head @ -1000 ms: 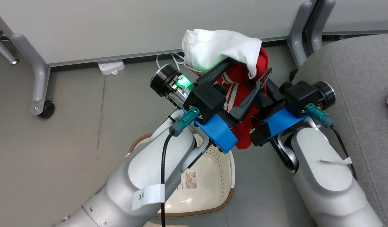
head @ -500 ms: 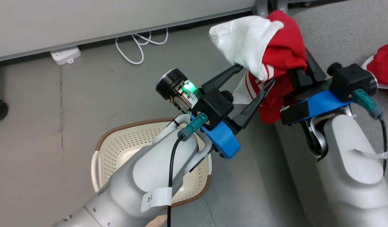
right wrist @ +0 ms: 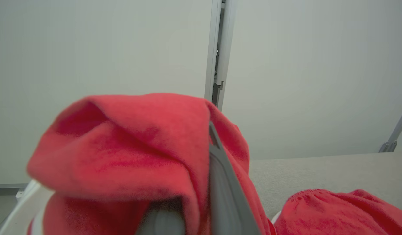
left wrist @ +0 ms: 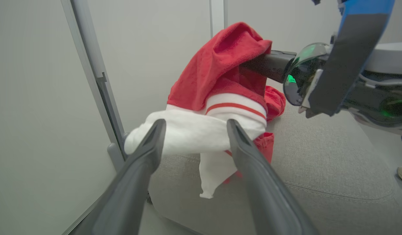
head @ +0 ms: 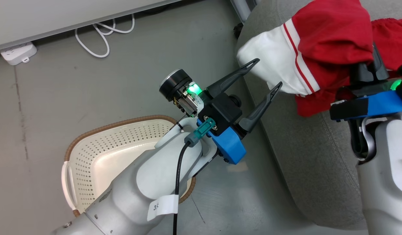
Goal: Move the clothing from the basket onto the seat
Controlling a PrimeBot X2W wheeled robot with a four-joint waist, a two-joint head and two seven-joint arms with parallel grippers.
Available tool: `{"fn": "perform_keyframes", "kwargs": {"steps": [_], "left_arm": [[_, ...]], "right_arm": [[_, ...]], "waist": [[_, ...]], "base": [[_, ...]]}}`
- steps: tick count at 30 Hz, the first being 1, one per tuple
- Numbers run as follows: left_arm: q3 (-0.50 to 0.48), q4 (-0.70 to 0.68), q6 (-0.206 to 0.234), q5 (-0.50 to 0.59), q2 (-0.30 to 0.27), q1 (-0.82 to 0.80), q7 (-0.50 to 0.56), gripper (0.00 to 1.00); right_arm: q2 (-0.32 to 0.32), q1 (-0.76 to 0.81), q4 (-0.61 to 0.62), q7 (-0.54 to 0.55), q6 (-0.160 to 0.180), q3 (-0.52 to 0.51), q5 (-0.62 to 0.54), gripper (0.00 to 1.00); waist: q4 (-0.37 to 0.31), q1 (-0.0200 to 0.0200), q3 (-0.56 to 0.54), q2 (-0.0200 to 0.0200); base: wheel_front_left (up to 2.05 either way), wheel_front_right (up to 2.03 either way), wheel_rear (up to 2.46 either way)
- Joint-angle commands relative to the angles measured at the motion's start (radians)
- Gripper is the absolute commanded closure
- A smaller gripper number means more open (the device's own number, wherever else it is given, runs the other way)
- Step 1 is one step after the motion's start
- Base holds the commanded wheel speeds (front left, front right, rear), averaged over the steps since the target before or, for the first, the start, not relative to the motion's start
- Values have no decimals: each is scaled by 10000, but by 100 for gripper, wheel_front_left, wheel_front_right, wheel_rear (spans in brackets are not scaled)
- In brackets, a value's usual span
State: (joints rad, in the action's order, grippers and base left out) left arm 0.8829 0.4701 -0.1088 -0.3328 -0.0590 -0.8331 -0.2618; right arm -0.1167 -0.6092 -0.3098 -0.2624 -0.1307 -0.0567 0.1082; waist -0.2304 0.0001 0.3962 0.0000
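The seat [head: 302,156] is the landmark, and the basket [head: 99,147] stands on the floor beside it. The clothing [head: 318,42] hangs over the seat's near edge, with a second red garment [head: 393,39] lying further onto the seat. The fabric looks light, limp and prone to sliding, so a bunched fold is the best place to hold it. The right tool [head: 367,70] is clamped on the red bunch. The left tool [head: 265,73] is spread wide and empty, its tips by the white end.

The right hand [head: 367,68] has carried the clothing [head: 318,42] over the seat [head: 312,156].
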Motion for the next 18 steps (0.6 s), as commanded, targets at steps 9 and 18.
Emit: {"fn": "perform_keyframes", "kwargs": {"steps": [9, 18], "left_arm": [[272, 145, -132, 149, -90, 81, -47, 0], [536, 231, -175, 147, -46, 191, -47, 0]], "right_arm": [[-59, 890, 708, -37, -1, -1017, -62, 100], [-50, 1724, 1080, -35, -1, -1642, -85, 100]], "waist": [[-722, -1, 256, 0], [-948, -1, 299, 0]], "base": [[0, 0, 0], [0, 0, 0]]}}
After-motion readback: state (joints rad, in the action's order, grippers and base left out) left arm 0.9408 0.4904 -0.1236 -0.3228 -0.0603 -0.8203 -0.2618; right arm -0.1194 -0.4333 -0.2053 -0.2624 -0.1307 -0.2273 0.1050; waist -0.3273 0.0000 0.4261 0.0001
